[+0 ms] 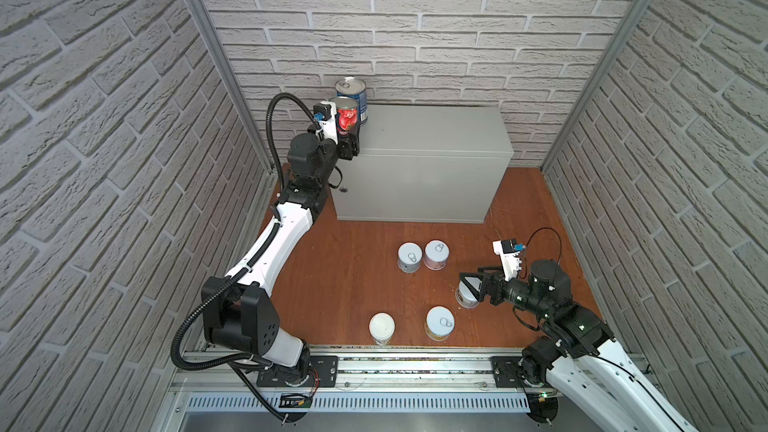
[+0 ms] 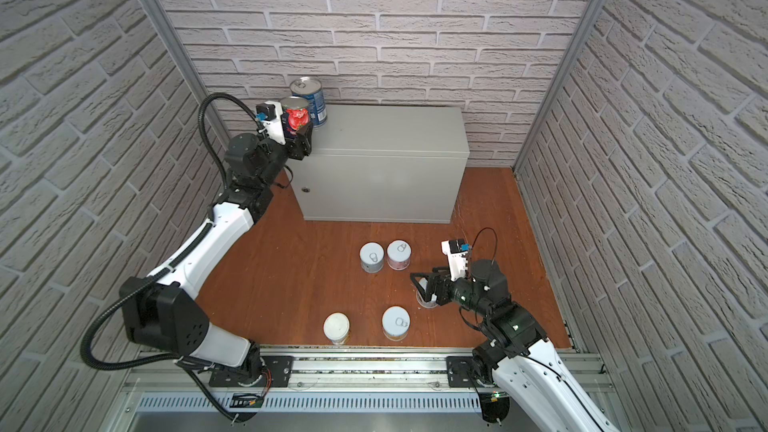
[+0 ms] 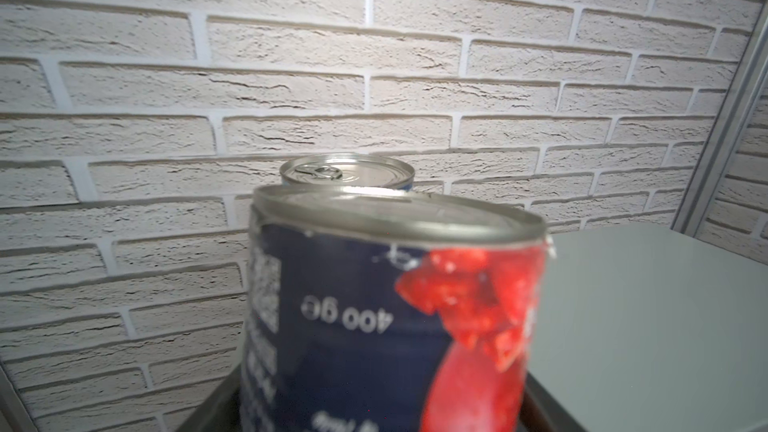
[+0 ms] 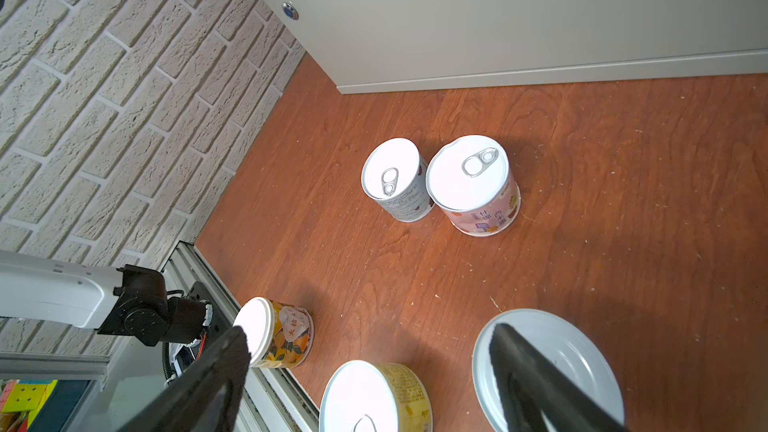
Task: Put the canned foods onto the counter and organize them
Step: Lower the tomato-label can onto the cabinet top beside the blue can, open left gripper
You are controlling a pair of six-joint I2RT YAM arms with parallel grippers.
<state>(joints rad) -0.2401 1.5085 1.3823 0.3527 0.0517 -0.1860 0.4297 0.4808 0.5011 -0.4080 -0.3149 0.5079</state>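
My left gripper (image 1: 348, 140) is shut on the dark tomato can (image 1: 347, 116), holding it by its lower half over the front left corner of the grey counter (image 1: 432, 135). Right behind it the blue can (image 1: 352, 95) stands on the counter against the wall. In the left wrist view the tomato can (image 3: 386, 305) fills the middle and looks slightly tilted. My right gripper (image 1: 467, 284) hangs open low over a white-lidded can (image 1: 466, 299) on the floor. One of its fingers (image 4: 536, 380) crosses that can's lid (image 4: 582, 351).
Several more short cans stand on the wooden floor: a pale blue one (image 1: 409, 257) touching a pink one (image 1: 436, 255), and two yellow ones (image 1: 381, 328) (image 1: 439, 323) near the front rail (image 1: 415, 361). Brick walls close in three sides.
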